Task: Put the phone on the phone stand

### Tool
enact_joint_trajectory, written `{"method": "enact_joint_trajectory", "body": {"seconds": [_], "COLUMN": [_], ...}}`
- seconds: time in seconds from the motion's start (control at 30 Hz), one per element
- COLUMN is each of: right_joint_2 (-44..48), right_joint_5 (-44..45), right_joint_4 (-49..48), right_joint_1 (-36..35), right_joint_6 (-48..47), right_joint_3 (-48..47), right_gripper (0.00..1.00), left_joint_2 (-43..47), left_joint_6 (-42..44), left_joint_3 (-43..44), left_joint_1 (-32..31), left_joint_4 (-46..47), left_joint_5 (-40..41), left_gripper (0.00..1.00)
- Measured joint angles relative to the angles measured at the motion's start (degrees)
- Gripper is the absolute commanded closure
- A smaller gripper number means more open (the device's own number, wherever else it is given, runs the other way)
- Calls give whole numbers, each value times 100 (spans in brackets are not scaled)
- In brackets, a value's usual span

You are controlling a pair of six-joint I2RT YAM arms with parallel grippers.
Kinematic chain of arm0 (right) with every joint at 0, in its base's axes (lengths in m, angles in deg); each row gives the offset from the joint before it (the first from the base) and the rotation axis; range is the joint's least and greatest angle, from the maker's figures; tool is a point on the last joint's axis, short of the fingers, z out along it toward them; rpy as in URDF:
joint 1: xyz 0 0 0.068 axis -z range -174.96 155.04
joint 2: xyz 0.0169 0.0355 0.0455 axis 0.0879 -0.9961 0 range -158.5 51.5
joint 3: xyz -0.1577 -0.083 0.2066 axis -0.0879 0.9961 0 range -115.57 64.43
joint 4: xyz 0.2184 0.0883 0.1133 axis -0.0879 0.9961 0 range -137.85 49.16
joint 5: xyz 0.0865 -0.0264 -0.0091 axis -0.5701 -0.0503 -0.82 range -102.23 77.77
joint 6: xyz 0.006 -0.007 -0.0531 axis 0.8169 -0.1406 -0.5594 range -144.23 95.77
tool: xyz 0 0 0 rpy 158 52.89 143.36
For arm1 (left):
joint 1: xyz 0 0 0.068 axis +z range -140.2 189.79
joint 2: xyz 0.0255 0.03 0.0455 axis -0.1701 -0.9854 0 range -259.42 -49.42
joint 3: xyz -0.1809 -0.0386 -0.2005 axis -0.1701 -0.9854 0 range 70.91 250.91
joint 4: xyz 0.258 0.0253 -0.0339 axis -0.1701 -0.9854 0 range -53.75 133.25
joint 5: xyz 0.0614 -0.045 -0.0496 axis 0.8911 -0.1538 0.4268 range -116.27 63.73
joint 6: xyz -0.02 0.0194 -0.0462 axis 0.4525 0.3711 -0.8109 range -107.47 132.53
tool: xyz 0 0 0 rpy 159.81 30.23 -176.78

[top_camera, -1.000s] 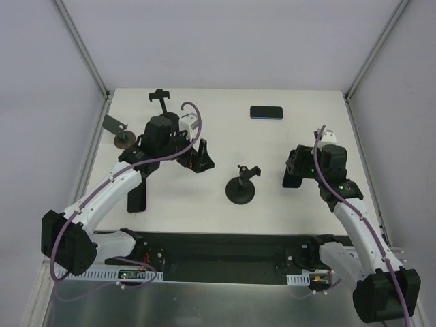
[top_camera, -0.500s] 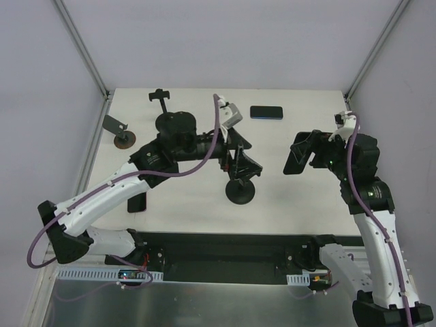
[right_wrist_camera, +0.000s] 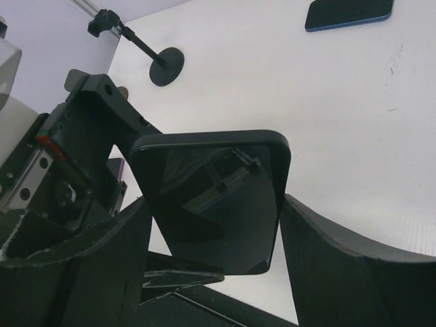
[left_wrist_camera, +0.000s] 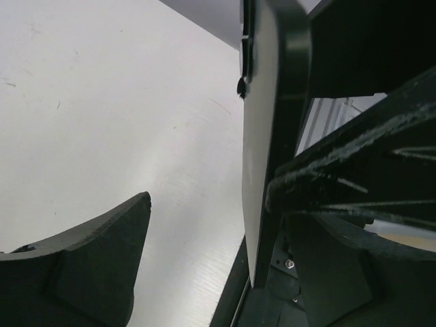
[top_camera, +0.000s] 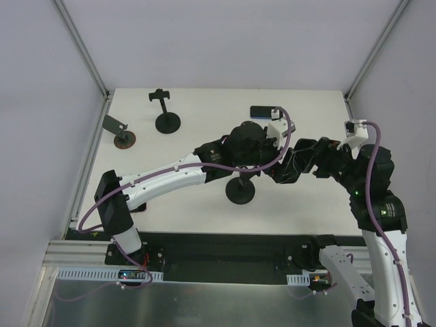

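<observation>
Brown and grey sit at the far left of the overhead view: a small brown disc carrying a tilted grey plate [top_camera: 124, 141]. Next comes a spare black stand with a thin stem and clamp head [top_camera: 167, 121]. Both are well apart from the action.

At lower centre stands the black phone stand [top_camera: 240, 193], a matte round base with a short stem and small cradle, nothing on it yet. Above it, at upper centre, a blue-edged phone [top_camera: 266, 112] lies flat on the white table [top_camera: 204, 211].

Just right of the phone stand the two arms meet in mid-air. The left gripper [left_wrist_camera: 204, 204] is spread wide. Its wrist view shows one rough printed finger [left_wrist_camera: 82, 272] well clear of the screen, with the flat black phone [right_wrist_camera: 204, 170] edge-on as a thin, rounded slab. The right gripper [right_wrist_camera: 216, 203] clamps the black phone by its side edges, glossy glass face toward its own camera. I judge it is held up this way so the left can close across the faces — a handover.
</observation>
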Motion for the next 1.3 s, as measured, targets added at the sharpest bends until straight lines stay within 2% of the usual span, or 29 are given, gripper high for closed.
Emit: {"method": "enact_joint_trajectory", "body": {"seconds": [0.03, 0.13, 0.17, 0.23, 0.27, 0.3, 0.33, 0.4, 0.43, 0.5, 0.6, 0.73, 0.93, 1.03, 1.1, 1.13, 1.23, 1.3], "right_joint_2": [22, 116, 149, 199, 227, 251, 275, 352, 407, 503, 636, 909, 1316, 1386, 1403, 1416, 1497, 1519], "right_joint_5": [-11, -26, -22, 22, 44, 66, 79, 68, 63, 50, 37, -214, -1845, -2514, -2907, -3042, -3438, -3606], "right_joint_4": [20, 70, 70, 74, 79, 90, 109, 125, 133, 203, 332, 446, -378, -826, -1231, -1488, -2507, -3088], "right_joint_1": [0, 0, 0, 0, 2, 2, 4, 4, 0, 2, 0, 2, 0, 0, -4, -11, -76, -170], "right_joint_6": [42, 170, 210, 256, 289, 291, 319, 341, 380, 380, 282, 83, 15, 223, 507, 632, 1266, 1694], "right_joint_3": [0, 2, 2, 2, 4, 4, 4, 0, -7, -59, -149, -116, 914, 1314, 1410, 1449, 1676, 1845], "right_gripper": [99, 99, 99, 97, 86, 76, 57, 35, 15, 2, 4, 4, 4, 1, 6, 13, 25, 27], "left_joint_2": [-66, -186, -205, -243, -249, -249, -249, -256, -258, -254, -166, 343, 1692, 2461, 2835, 2933, 3051, 3045], "left_joint_6": [-35, -114, -140, -197, -208, -208, -247, -243, -256, -299, -391, -555, -988, -1333, -1589, -1679, -1978, -2168], "left_joint_3": [76, 232, 262, 321, 350, 358, 365, 363, 356, 321, 85, -662, -1897, -2487, -2765, -2828, -2909, -2931], "left_joint_1": [-42, -111, -136, -142, -173, -186, -201, -199, -197, -195, -197, -197, -164, -153, -105, -81, -46, -44], "left_joint_4": [0, 9, 7, 13, 7, 20, 9, -26, -70, -96, -74, 68, 758, 1486, 1947, 2094, 2581, 2822], "left_joint_5": [37, 76, 76, 48, 37, 42, 42, 63, 66, 70, 66, 37, -179, -289, -358, -402, -546, -614], "left_gripper": [40, 62, 76, 87, 98, 100, 100, 100, 100, 100, 100, 100, 100, 100, 100, 100, 100, 100]}}
